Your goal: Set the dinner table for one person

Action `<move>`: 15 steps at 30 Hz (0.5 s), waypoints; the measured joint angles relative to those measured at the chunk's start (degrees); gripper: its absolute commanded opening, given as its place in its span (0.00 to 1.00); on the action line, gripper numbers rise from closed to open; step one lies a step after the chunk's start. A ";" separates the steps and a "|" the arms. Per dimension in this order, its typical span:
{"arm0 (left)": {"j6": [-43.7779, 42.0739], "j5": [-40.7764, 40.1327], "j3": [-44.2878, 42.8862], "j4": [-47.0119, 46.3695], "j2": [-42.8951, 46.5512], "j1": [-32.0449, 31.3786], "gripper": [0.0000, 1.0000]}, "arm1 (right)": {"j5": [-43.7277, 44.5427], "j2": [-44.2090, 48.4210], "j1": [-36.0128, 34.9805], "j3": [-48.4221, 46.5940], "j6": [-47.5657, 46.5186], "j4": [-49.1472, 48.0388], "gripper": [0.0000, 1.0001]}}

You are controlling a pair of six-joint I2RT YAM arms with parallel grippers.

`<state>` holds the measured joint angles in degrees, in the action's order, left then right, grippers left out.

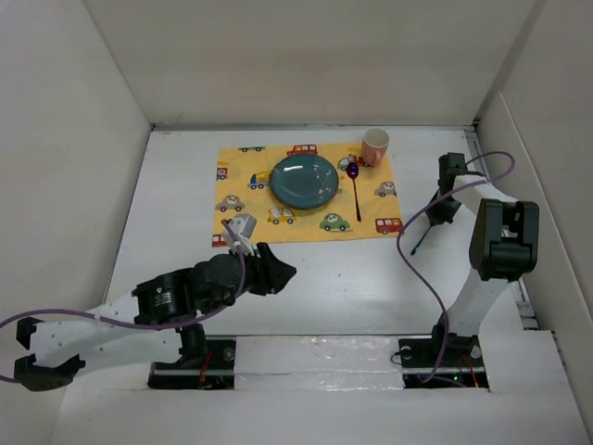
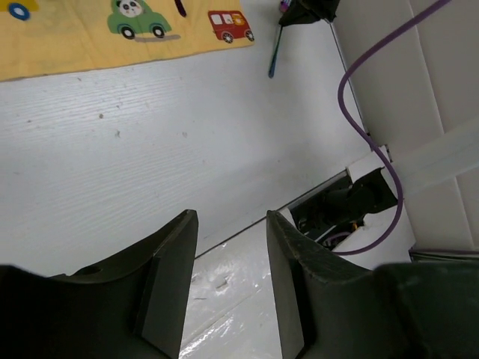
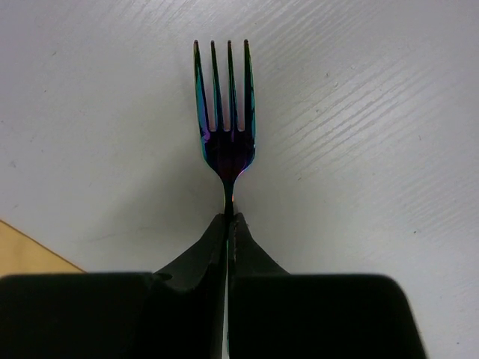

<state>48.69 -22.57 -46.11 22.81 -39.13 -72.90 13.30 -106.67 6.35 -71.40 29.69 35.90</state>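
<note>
On the white dinner table lies a yellow car-print mat bearing a teal plate, a dark spoon and a pink cup. To the right of the mat, my right gripper is shut on the handle of a dark iridescent fork. In the right wrist view the fork points its tines away from the gripper, low over the table. My left gripper hangs open and empty near the table's front, below the mat. Nothing lies between its fingers.
White walls enclose the table on three sides. Purple cables loop from the right arm. The arm bases sit on a raised strip at the near edge. The left wrist view shows the mat's corner and the fork.
</note>
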 measured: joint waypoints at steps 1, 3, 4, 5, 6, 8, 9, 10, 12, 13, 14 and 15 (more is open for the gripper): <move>0.09 -0.74 -0.92 2.21 0.98 0.00 0.40 | 0.00 0.52 -0.13 0.20 -0.02 0.02 0.00; 0.02 -2.67 -3.63 5.79 2.49 0.00 0.43 | 0.04 2.86 -0.55 0.61 -0.15 0.15 0.00; -0.24 -3.54 -5.73 8.09 2.91 0.00 0.44 | 0.04 4.83 -1.36 0.59 -0.37 0.59 0.00; -0.72 -4.76 -8.48 9.73 3.30 0.00 0.44 | 0.02 7.13 -2.43 0.26 -0.68 1.09 0.00; -1.38 -5.66 -11.17 11.02 3.30 0.00 0.45 | -0.35 9.35 -4.02 -0.94 -1.07 2.05 0.00; -3.26 -8.00 -18.12 12.94 2.47 0.00 0.47 | -1.86 12.63 -8.28 -5.31 -1.75 3.17 0.00; -4.42 -9.22 -21.84 13.35 1.86 0.00 0.49 | -2.47 13.73 -11.15 -8.26 -1.97 3.13 0.00; -6.08 -10.58 -25.38 13.35 1.11 0.00 0.50 | -3.58 14.27 -14.36 -11.67 -2.19 3.21 0.00; -7.87 -12.37 -28.85 13.27 0.20 0.02 0.53 | -5.35 13.70 -21.84 -19.19 -2.47 3.15 0.00; -11.02 -15.52 -34.29 12.92 -2.34 0.04 0.54 | -6.36 12.83 -25.35 -22.97 -2.45 3.28 0.00; -13.29 -17.46 -38.69 15.13 -5.09 0.00 0.55 | -7.41 11.23 -28.89 -27.08 -2.45 3.74 0.00; -15.37 -18.99 -43.74 15.56 -8.63 0.09 0.57 | -8.50 9.42 -32.54 -30.77 -2.40 3.72 0.00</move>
<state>33.32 -41.56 -89.84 38.37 -47.77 -72.82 4.80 -97.25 -26.20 -102.17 27.29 39.62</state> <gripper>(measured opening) 0.547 0.023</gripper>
